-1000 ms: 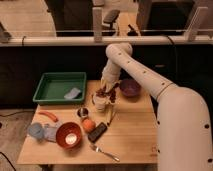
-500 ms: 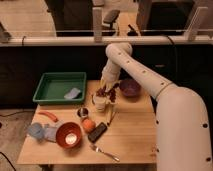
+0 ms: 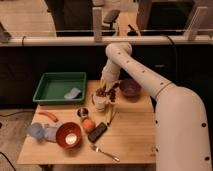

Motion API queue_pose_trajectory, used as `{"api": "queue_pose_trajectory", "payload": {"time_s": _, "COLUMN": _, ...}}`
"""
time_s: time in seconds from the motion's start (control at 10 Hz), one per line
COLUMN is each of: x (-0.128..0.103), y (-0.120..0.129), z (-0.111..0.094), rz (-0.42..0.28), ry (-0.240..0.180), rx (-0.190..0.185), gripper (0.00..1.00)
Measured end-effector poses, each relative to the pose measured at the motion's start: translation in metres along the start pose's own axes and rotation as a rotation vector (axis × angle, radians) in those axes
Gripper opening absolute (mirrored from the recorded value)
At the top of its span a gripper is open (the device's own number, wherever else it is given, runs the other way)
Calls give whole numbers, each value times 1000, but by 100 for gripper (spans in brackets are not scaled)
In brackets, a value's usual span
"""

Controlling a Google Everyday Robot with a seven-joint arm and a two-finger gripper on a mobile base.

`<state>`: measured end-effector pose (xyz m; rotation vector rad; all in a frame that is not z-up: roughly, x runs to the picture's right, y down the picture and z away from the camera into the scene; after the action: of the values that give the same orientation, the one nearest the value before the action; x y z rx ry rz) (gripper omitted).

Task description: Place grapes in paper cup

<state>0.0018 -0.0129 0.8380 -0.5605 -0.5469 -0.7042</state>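
Observation:
The white paper cup (image 3: 100, 103) stands near the middle of the wooden table (image 3: 132, 132). The dark reddish-purple grapes (image 3: 105, 92) hang right above the cup's rim, at the cup's mouth. My gripper (image 3: 106, 88) is at the end of the white arm, directly over the cup, with the grapes at its tip. The bunch hides the fingertips.
A purple bowl (image 3: 130, 88) sits right of the cup. A green tray (image 3: 58, 86) with a blue cloth stands at the back left. A small metal cup (image 3: 83, 112), an orange (image 3: 88, 124), a dark flat object (image 3: 97, 132), an orange bowl (image 3: 68, 135), a light blue cup (image 3: 35, 130), a carrot (image 3: 48, 115) and a fork (image 3: 104, 152) lie in front.

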Motion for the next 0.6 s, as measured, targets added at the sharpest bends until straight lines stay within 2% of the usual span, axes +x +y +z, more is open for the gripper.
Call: {"api": "queue_pose_trajectory", "payload": {"time_s": 0.6, "x": 1, "y": 0, "z": 1, "rz": -14, "ry": -3, "rx": -1, "gripper": 5}}
